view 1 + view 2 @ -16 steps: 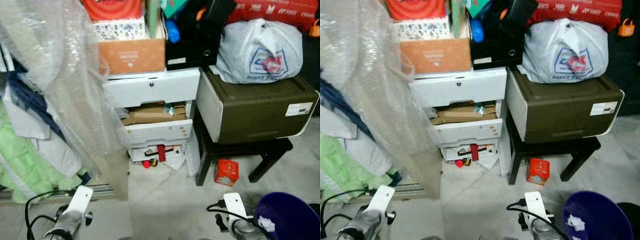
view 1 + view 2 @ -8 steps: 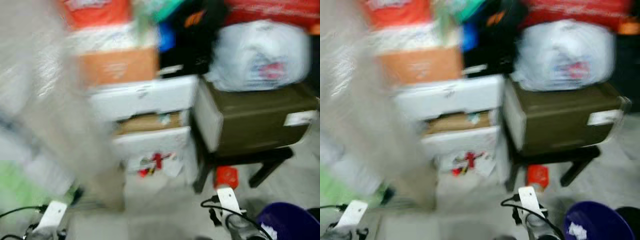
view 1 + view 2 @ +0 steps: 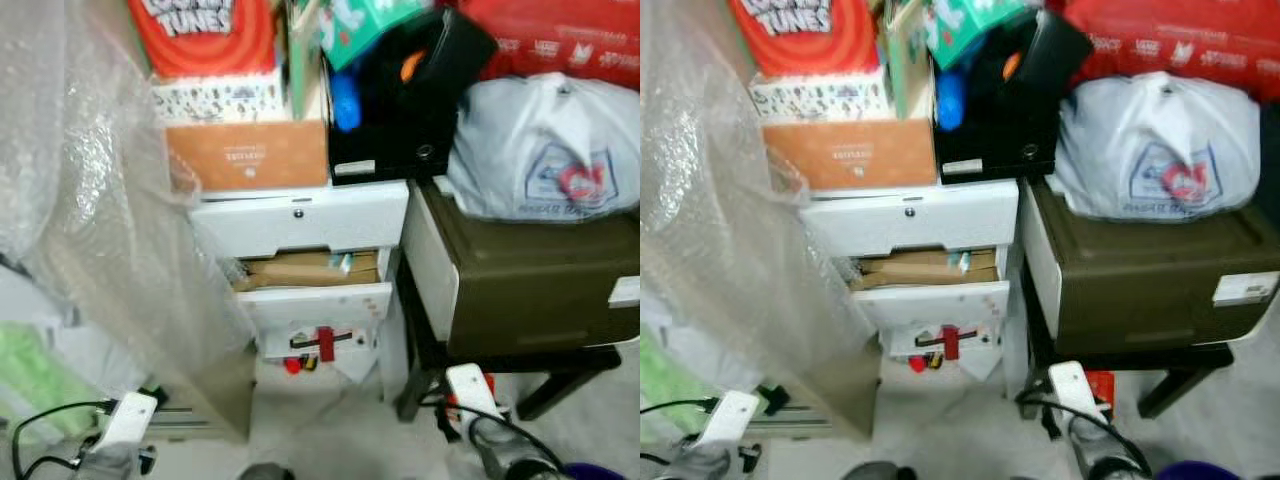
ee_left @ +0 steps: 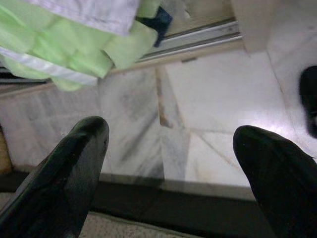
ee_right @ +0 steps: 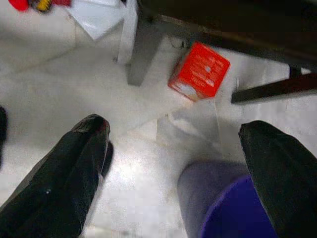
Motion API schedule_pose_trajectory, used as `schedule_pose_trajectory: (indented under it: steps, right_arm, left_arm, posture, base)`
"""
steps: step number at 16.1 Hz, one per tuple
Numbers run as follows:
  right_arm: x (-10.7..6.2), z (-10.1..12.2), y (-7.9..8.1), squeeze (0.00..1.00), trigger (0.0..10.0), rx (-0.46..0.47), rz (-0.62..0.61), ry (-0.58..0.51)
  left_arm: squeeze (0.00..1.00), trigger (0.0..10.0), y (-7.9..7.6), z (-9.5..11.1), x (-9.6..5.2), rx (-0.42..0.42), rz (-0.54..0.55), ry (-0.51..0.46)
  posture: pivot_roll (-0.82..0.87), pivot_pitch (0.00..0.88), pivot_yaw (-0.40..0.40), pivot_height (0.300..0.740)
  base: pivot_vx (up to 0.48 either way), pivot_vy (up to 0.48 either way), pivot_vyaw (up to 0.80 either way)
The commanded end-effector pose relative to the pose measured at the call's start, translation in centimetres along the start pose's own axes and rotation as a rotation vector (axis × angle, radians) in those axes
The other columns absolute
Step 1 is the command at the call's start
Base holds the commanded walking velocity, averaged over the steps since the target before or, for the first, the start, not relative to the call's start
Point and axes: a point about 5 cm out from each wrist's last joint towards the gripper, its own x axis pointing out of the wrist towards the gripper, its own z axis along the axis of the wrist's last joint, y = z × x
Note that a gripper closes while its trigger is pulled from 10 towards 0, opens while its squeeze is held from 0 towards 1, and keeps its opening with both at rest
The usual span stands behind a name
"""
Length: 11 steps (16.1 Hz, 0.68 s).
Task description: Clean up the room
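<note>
My whole view has swung and closed in since a second ago: the white drawer unit [image 3: 305, 270] now sits nearer the middle and looms larger, while the purple bin [image 5: 233, 208] has slid almost off the lower edge of my head view. That is my own walking, not the clutter moving, so I judge I am closing on the mess and nothing is tidied yet. The dark storage box on its black stool carries a white plastic bag [image 3: 545, 150]. The red carton [image 5: 199, 70] lies on the floor under that stool, tilted, just beside the bin. My right jaws [image 5: 178, 163] and left jaws [image 4: 168, 163] both hang spread wide, holding nothing.
</note>
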Motion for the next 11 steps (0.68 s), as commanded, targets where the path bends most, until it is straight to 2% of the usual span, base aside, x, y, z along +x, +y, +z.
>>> schedule_pose_trajectory:
  steps: [1, 3, 6, 7, 9, 11]
  right_arm:
    - [0.0, 0.0, 0.4, 0.00, 10.0, -0.007, 0.014, 0.001]
    - [0.0, 0.0, 0.4, 0.00, 10.0, -0.006, 0.015, 0.001]
    - [-0.2, -1.0, 0.6, 0.00, 10.0, -0.003, 0.019, 0.009]
    - [-0.2, -1.5, 0.7, 0.00, 10.0, 0.018, 0.015, 0.019]
    - [-0.3, -1.6, 0.7, 0.00, 10.0, 0.044, 0.010, 0.021]
    - [-0.3, -1.6, 0.8, 0.00, 10.0, 0.063, 0.009, 0.021]
  left_arm:
    - [0.00, 10.0, -0.2, 0.7, 0.0, 0.009, 0.013, -0.005]
    - [0.00, 10.0, -0.5, 1.2, 0.1, 0.012, 0.013, -0.016]
    - [0.00, 10.0, -0.7, 1.5, 0.1, -0.017, 0.005, -0.019]
    - [0.00, 10.0, -0.2, 1.2, 0.1, -0.017, 0.012, -0.014]
    - [0.00, 10.0, 0.7, 0.6, 0.0, -0.027, 0.020, -0.008]
    - [0.00, 10.0, 1.9, -0.1, -0.1, -0.082, 0.031, -0.013]
  posture:
    - [0.00, 0.000, 0.065, 0.740]
    - [0.00, 0.000, 0.065, 0.740]
    - [0.00, 0.000, 0.065, 0.740]
    - [0.00, 0.000, 0.065, 0.740]
    - [0.00, 0.000, 0.065, 0.740]
    - [0.00, 0.000, 0.059, 0.740]
  base:
    - [0.000, 0.000, 0.00]
    - [0.000, 0.000, 0.25]
    - [0.000, 0.000, 0.71]
    - [0.000, 0.000, 0.62]
    - [0.000, 0.000, 0.00]
    - [0.000, 0.000, 0.00]
